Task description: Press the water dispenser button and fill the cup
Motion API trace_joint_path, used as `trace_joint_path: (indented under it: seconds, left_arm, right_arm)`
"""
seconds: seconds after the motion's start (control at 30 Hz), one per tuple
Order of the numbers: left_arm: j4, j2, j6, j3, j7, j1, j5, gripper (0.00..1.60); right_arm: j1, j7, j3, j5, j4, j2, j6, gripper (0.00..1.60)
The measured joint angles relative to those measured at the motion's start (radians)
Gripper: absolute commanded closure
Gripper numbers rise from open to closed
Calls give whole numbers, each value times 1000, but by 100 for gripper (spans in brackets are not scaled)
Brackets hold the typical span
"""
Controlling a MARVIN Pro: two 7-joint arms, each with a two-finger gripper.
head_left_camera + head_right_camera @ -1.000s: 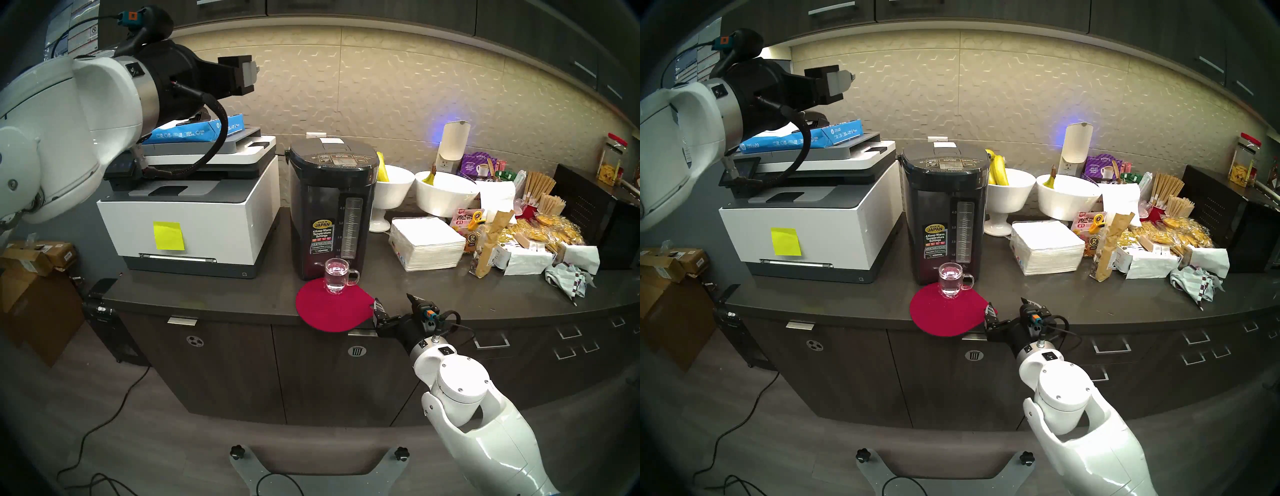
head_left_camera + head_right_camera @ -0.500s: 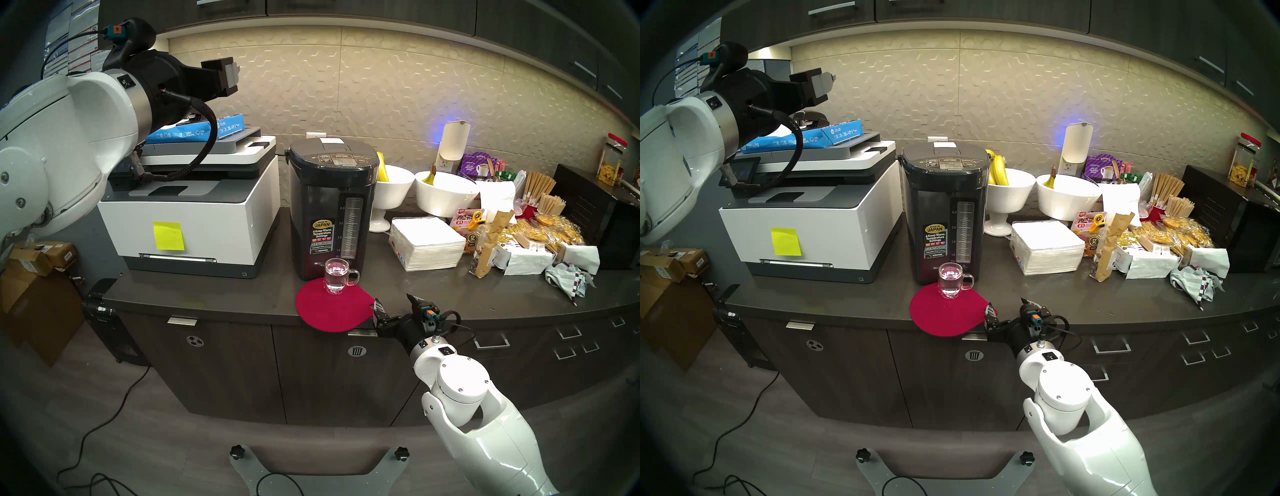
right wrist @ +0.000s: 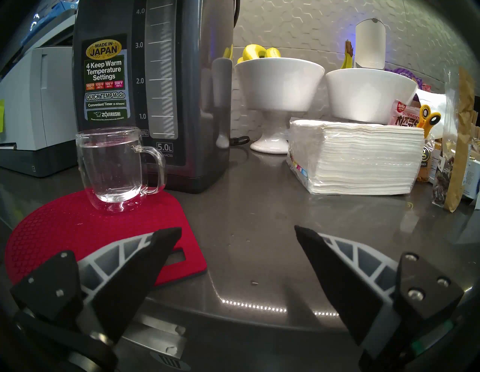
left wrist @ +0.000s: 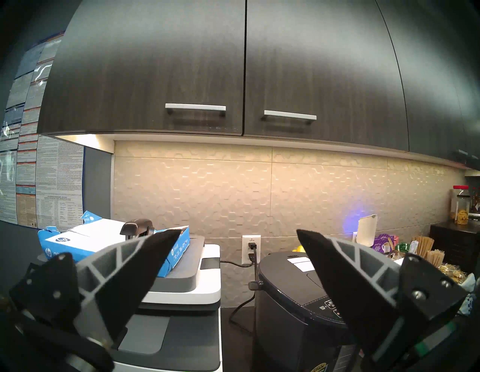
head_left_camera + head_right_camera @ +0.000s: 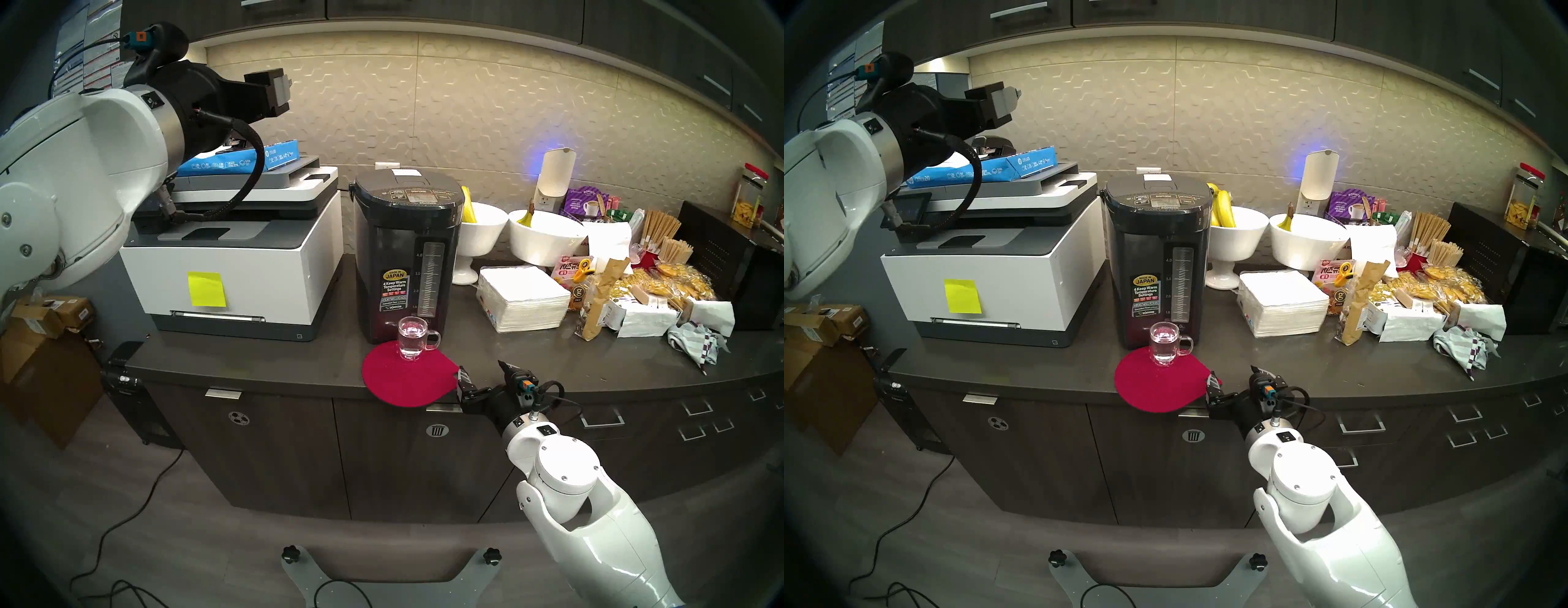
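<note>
The dark grey water dispenser [image 5: 405,254] stands mid-counter, its DISPENSE button [image 5: 418,192] on the top panel untouched. A clear glass cup [image 5: 412,339] holding water sits on a red mat [image 5: 403,382] at the dispenser's foot, handle to the right. My left gripper [image 5: 286,87] hangs high above the printer, left of the dispenser and apart from it; in the left wrist view the left gripper [image 4: 239,232] is open and empty. My right gripper [image 3: 237,228] is open and empty at the counter's front edge, right of the mat, with the cup [image 3: 111,166] ahead to its left.
A white-grey printer [image 5: 237,263] with a blue paper pack [image 5: 242,159] stands left of the dispenser. White bowls [image 5: 545,237] with bananas, a napkin stack [image 5: 524,297] and snack packets crowd the right. Dark cabinets [image 4: 233,78] hang overhead.
My left arm drew back to the left, away from the dispenser, mostly in the first half second. The right arm, cup and dispenser have not moved.
</note>
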Motion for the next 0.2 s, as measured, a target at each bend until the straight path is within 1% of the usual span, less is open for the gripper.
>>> trace_joint_path:
  seconds: [0.2]
  left_arm:
    - [0, 1, -1, 1, -4, 0, 1, 0]
  right_arm:
    - [0, 1, 1, -1, 0, -1, 0, 0]
